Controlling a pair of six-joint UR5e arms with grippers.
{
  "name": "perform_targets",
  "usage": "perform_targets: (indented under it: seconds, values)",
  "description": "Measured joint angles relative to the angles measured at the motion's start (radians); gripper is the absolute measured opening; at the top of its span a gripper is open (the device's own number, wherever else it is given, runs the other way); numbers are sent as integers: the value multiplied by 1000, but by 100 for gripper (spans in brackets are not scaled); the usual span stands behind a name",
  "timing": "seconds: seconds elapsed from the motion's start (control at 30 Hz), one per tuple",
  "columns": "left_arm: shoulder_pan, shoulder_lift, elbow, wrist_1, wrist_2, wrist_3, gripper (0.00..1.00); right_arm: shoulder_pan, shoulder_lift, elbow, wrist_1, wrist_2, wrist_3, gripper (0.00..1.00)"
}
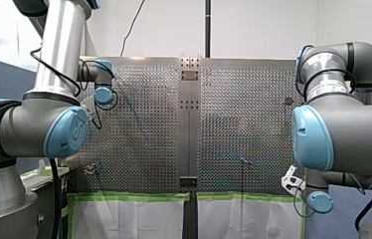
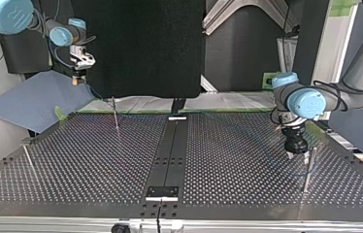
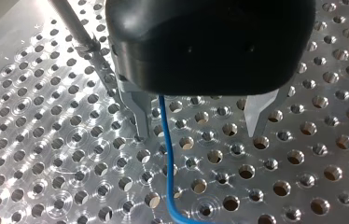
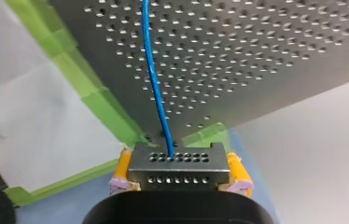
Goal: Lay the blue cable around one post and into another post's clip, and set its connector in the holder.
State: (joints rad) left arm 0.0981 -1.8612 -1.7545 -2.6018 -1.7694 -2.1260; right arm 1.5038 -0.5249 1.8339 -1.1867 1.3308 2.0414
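In the left wrist view we see our left hand low over the perforated desk. Its two metal fingers are spread wide and grip nothing. The blue cable passes between them, nearer one finger than the other, and continues over the desk ahead of the hand. A slanting metal post stands just beside that hand. In the right wrist view our right hand has its two yellow pads closed against the sides of the connector, a dark block with two rows of small holes. The cable leaves the block's upper row and runs away over the desk. This hand sits off the desk's edge, above green tape and a white sheet. We count one cable, one connector, two hands and, in the top view, three thin posts, one of them just beside our left hand.
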Motion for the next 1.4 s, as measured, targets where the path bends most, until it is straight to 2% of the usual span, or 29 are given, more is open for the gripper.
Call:
perform_targets:
  seconds: [0.17,0.27,0.37,0.47,0.53,0.7,0.77,0.87,1.13,1.23,1.4]
  values:
    - [-2,0,0,0,0,0,100,-8,-49,46,-20,30,11,0]
    - [-4,0,0,0,0,0,100,-8,-81,78,-47,54,35,0]
    - [-5,0,-1,-1,0,0,100,-5,-114,111,-79,64,58,0]
    - [-6,0,0,-2,0,0,100,-3,-145,140,-109,66,66,0]
    - [-7,0,0,-2,0,0,100,-1,-162,151,-127,64,65,0]
    - [-9,0,-1,-4,0,-1,100,24,-213,160,-136,37,31,0]
    - [-11,0,0,-6,0,0,100,33,-232,161,-133,31,13,0]
    - [-14,0,0,-9,-1,0,100,43,-260,165,-133,28,-4,0]
    - [-19,0,-1,-12,-3,0,100,56,-325,176,-125,40,-15,0]
    - [-21,0,-1,-12,-3,-1,100,62,-331,185,-126,40,-28,0]
    - [-22,0,-1,-12,-2,-4,100,75,-333,196,-113,26,-59,0]
